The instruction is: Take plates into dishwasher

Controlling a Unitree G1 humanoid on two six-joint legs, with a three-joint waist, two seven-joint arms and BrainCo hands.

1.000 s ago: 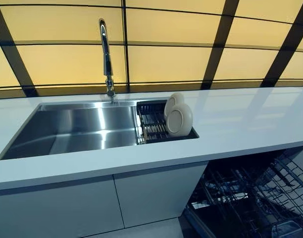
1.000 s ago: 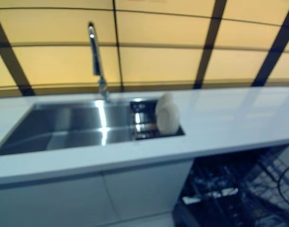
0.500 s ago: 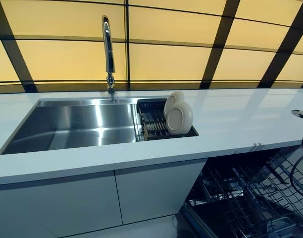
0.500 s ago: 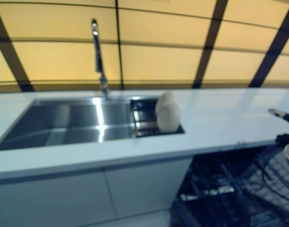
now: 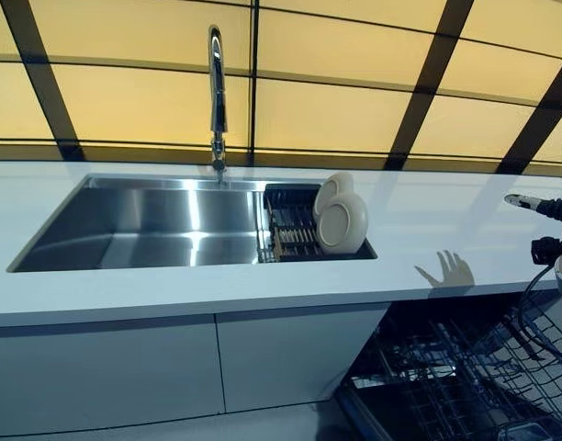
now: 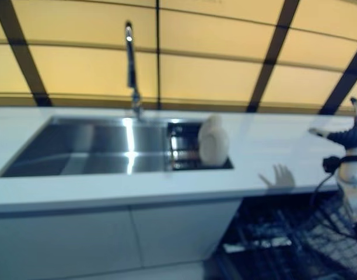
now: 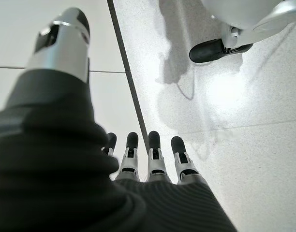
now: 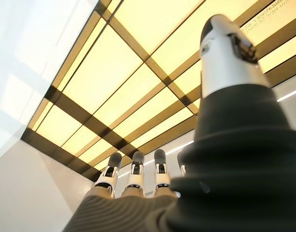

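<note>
Two cream plates (image 5: 342, 220) stand on edge in a black dish rack (image 5: 295, 231) at the right end of the steel sink (image 5: 143, 225). The open dishwasher's wire rack (image 5: 465, 377) sits below the counter at the lower right. My right hand (image 6: 349, 136) is raised over the counter's right end, far right of the plates, fingers straight and empty; its own wrist view shows the fingers (image 8: 133, 176) extended toward the yellow panelled wall. My left hand (image 7: 148, 159) shows only in its wrist view, fingers straight, pointing down at the floor, holding nothing.
A tall chrome tap (image 5: 216, 92) rises behind the sink. The white counter (image 5: 428, 216) stretches right of the sink. White cabinet doors (image 5: 171, 367) sit under the sink, left of the dishwasher.
The camera has shifted, moving the scene slightly right. My right hand has moved further into view at the right edge, and its shadow now falls on the counter.
</note>
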